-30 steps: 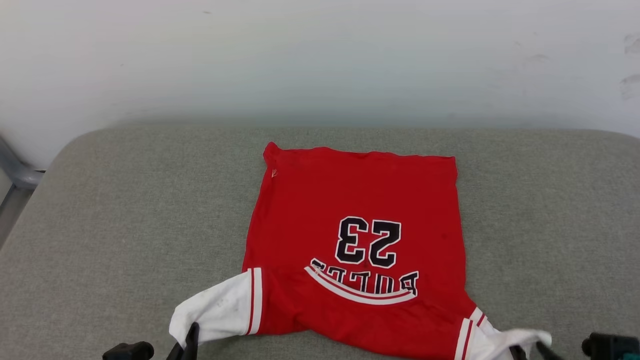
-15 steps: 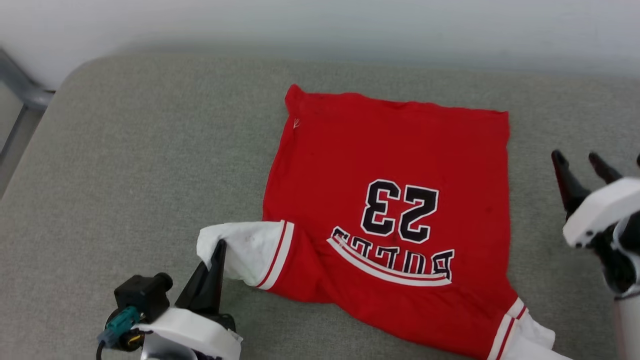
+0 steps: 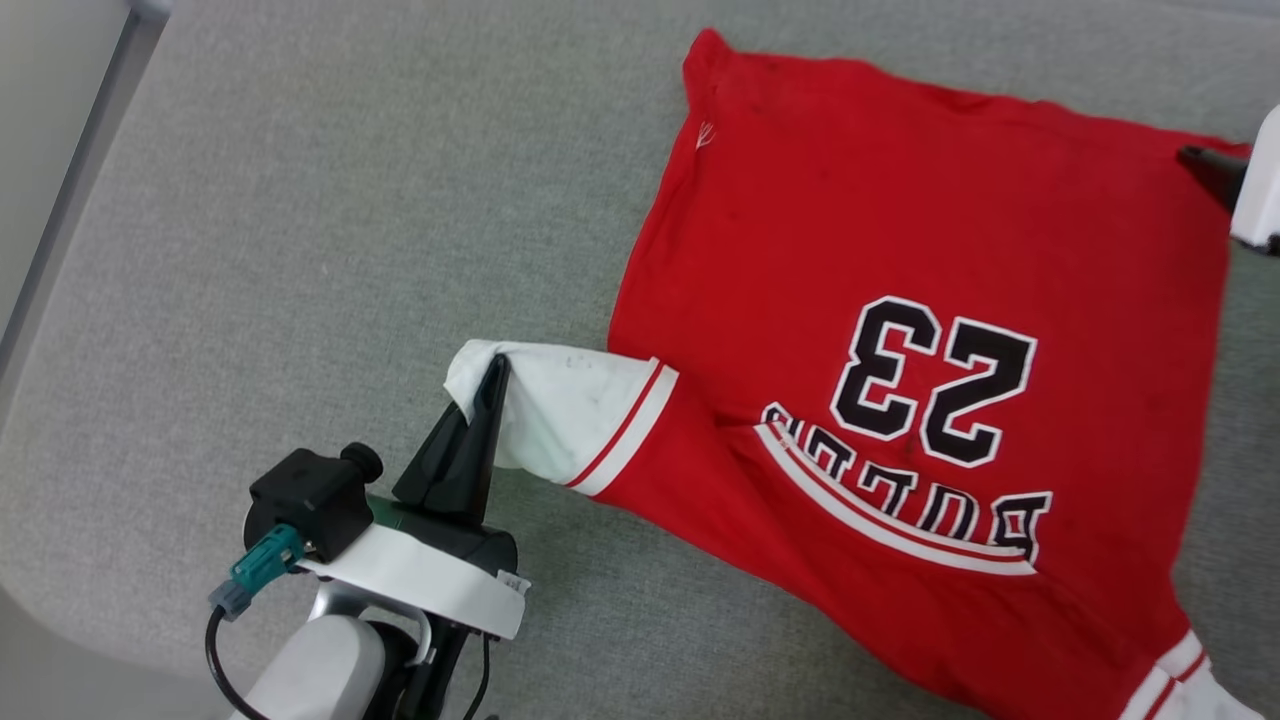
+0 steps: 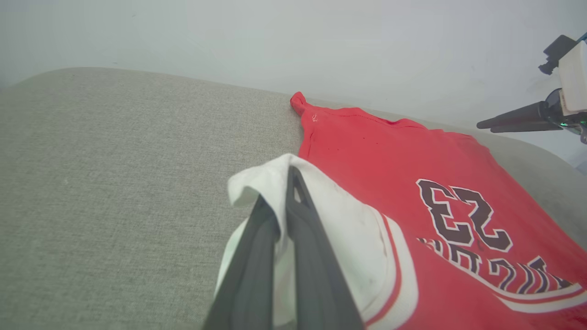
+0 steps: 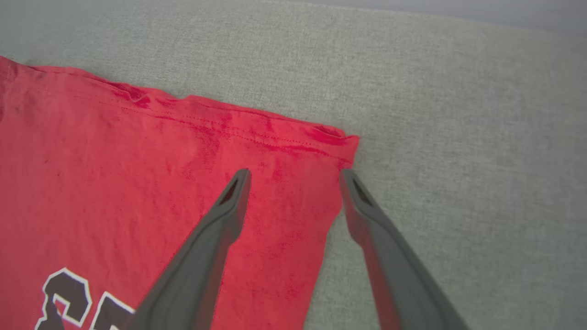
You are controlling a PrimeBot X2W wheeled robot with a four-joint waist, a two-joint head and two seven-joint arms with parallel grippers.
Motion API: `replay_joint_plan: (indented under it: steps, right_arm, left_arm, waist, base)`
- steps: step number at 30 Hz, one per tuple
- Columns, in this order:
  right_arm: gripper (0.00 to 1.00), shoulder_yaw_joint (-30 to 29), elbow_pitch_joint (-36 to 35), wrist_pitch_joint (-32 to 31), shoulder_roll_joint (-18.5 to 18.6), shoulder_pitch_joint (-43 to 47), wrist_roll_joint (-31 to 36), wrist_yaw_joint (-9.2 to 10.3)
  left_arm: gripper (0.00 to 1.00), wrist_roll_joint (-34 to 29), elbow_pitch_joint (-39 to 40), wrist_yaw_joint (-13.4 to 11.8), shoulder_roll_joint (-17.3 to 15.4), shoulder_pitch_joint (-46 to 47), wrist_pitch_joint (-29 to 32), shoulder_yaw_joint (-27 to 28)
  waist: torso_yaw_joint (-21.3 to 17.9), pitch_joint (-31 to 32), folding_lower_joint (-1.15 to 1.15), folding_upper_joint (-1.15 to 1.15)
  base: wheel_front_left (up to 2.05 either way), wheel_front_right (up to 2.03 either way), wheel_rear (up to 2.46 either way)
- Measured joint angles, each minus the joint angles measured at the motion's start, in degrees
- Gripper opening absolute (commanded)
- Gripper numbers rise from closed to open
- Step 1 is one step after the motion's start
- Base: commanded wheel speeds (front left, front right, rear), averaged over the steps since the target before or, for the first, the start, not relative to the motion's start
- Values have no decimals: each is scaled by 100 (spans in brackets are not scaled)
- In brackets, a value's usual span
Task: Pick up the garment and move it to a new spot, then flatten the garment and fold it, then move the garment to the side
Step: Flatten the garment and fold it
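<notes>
L gripper (image 3: 495, 378) clamps white sleeve (image 3: 570, 410) of garment (image 3: 900, 230). R gripper (image 5: 296, 176), fingers apart, straddles far-right hem corner (image 5: 337, 137). Shut R past hem, then lift the 2 grips evenly.

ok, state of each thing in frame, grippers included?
garment: spread out on the grey cushion, lettering up, not folded.
white sleeve: bunched, its end pinched.
left gripper: shut on the white sleeve.
right gripper: open, fingers astride the red hem corner.
</notes>
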State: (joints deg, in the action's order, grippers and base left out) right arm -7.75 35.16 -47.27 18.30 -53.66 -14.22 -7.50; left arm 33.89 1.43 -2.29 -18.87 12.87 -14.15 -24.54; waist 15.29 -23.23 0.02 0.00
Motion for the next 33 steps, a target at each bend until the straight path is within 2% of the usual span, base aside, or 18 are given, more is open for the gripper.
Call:
replay_joint_plan:
  steps: [4, 12, 13, 14, 15, 19, 24, 30, 33]
  right_arm:
    - [100, -212, 223, -433, -5, -341, 339, 0]
    - [100, -773, 567, -1339, -182, -458, 800, -3]
    - [48, -784, 567, -1430, -221, -458, 875, -3]
    - [29, -795, 561, -1497, -267, -458, 922, -2]
    - [0, -838, 555, -1535, -314, -457, 939, 0]
    - [0, -935, 479, -1615, -463, -392, 1055, 0]
    - [0, -931, 325, -1414, -475, -324, 1061, 0]
    - [0, -710, -94, -1169, -203, -6, 712, -2]
    - [0, -558, -411, -1089, -76, 442, 463, -2]
  left_arm:
    - [0, -15, -1, 90, 93, 112, -25, 1]
    - [0, -19, -175, 253, 280, 188, -67, 52]
    - [0, -19, -192, 268, 300, 192, -67, 63]
    - [0, -19, -210, 279, 311, 198, -68, 74]
    - [0, -19, -230, 281, 319, 202, -70, 85]
    - [0, -41, -314, 328, 336, 202, -75, 125]
    - [0, -76, -426, 332, 343, 173, -76, 157]
    - [0, -55, -544, 253, 312, -127, -76, 254]
    - [0, -16, -563, 149, 250, -409, -71, 297]
  waist:
    - [137, -268, 0, 0]
    - [287, -560, -2, 0]
    - [281, -561, -2, 0]
    - [275, -560, -2, 0]
    - [268, -551, -2, -1]
    - [237, -471, -2, 0]
    - [189, -251, -1, 0]
    - [82, 223, -2, 0]
    - [-13, 525, -2, 0]
  base:
    - [0, 0, 0]
    - [0, 0, 0]
    - [0, 0, 0]
    - [0, 0, 0]
    - [0, 0, 0]
    - [0, 0, 0]
    - [0, 0, 0]
    - [0, 0, 0]
    - [0, 0, 0]
